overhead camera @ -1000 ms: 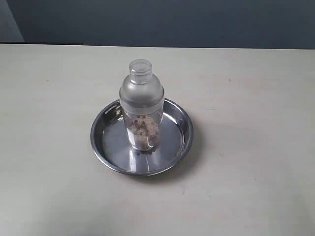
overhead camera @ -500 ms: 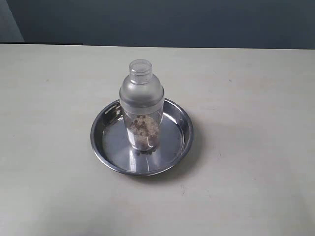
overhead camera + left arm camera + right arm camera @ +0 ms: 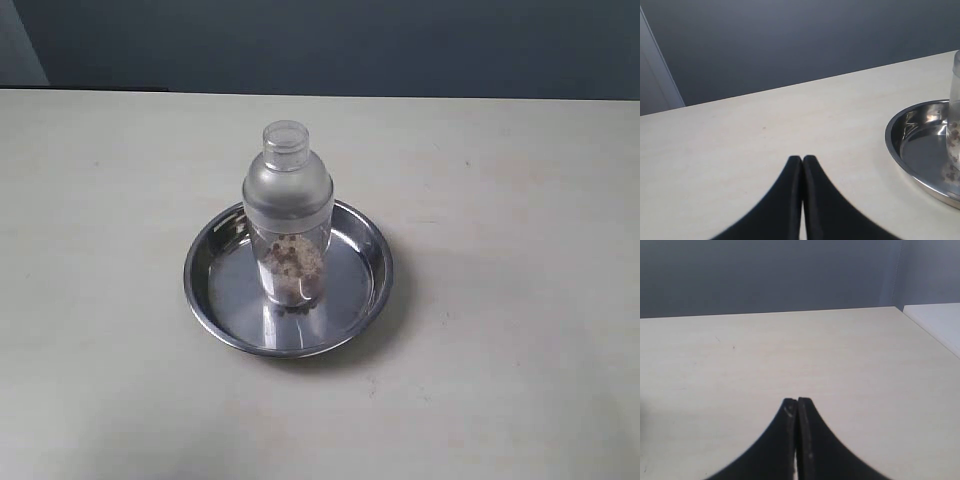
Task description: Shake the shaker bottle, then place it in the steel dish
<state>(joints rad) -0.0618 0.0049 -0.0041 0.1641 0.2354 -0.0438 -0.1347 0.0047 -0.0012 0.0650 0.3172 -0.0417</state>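
The shaker bottle (image 3: 288, 215) stands upright in the middle of the steel dish (image 3: 215, 300), with brown-and-white grains at its bottom. Neither arm shows in the exterior view. In the left wrist view my left gripper (image 3: 802, 159) is shut with nothing between its fingers, well above the bare table; the steel dish (image 3: 912, 145) and a strip of the shaker bottle (image 3: 955, 125) sit at that picture's edge, well apart from the fingertips. My right gripper (image 3: 797, 401) is shut and empty too, over bare table, with neither bottle nor dish in its view.
The cream table (image 3: 500, 200) ends at a far edge against a dark blue-grey wall (image 3: 350, 40). The right wrist view shows the table's corner (image 3: 897, 307) and a white surface (image 3: 940, 322) beyond it.
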